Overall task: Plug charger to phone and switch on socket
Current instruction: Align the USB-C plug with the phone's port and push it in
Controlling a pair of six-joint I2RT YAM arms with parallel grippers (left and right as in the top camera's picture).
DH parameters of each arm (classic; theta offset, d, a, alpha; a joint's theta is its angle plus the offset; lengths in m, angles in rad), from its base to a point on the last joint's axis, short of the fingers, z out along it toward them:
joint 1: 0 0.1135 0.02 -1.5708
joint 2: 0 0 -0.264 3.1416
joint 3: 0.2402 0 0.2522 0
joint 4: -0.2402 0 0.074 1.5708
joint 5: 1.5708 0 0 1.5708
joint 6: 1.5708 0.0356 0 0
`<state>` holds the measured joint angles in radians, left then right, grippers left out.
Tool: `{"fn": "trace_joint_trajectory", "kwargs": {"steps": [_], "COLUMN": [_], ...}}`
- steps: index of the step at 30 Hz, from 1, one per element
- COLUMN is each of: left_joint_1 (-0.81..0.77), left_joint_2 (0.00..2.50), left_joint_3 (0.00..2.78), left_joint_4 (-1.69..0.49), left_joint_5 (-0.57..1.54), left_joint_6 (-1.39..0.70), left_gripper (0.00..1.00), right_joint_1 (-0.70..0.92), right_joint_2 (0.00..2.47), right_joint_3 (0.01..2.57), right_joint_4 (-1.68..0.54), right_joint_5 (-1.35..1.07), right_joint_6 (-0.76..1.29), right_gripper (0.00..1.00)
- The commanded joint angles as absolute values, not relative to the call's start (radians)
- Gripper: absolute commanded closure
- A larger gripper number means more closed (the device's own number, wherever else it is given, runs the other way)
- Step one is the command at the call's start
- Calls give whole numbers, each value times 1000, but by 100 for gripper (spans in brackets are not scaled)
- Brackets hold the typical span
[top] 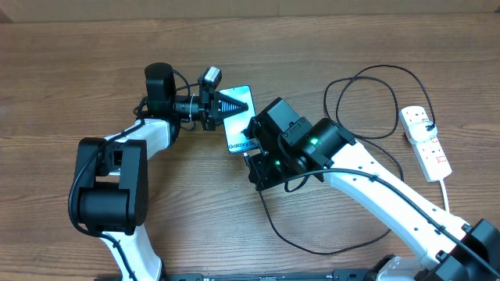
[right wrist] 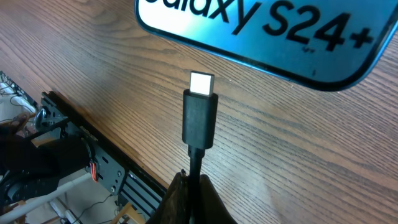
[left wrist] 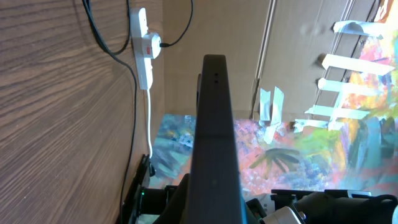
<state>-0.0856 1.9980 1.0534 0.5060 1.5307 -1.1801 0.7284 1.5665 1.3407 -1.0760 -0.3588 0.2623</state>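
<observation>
At mid-tabletop (top: 351,47), right claw (right wrist: 193,198) clenched on charger (right wrist: 200,118) w/ tip just short of phone (right wrist: 261,31) edge: plug-in step, nxt needs straight, aligned push; left claw (top: 223,104) by phone's far end, grip shut.

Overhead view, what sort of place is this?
Probably a robotics lab bench: a left arm and right arm at a wood-grain table, a phone and charger between them, cardboard panels behind.

The left arm (top: 148,136) rises toward 1 o'clock, and its wrist points to 3 o'clock. The left gripper (top: 233,104) is rolled sideways, its jaws shut. The right arm (top: 391,187) reaches toward 10 o'clock, the right gripper (right wrist: 189,186) pinching the charger (right wrist: 199,118).
</observation>
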Motion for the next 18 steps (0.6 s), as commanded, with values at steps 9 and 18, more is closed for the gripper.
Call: {"fn": "trace_joint_trajectory", "kwargs": {"steps": [9, 18], "left_joint_1": [-91, -93], "left_joint_2": [1997, 1997], "left_joint_3": [1069, 1069], "left_joint_4": [513, 513], "left_joint_5": [1570, 1563], "left_joint_6": [-1203, -1220], "left_gripper": [96, 96], "right_joint_1": [731, 731], "right_joint_2": [1564, 1566], "right_joint_3": [1348, 1348], "right_joint_4": [-1074, -1074], "right_joint_5": [-333, -333], "right_joint_6": [294, 315], "right_gripper": [96, 96]}}
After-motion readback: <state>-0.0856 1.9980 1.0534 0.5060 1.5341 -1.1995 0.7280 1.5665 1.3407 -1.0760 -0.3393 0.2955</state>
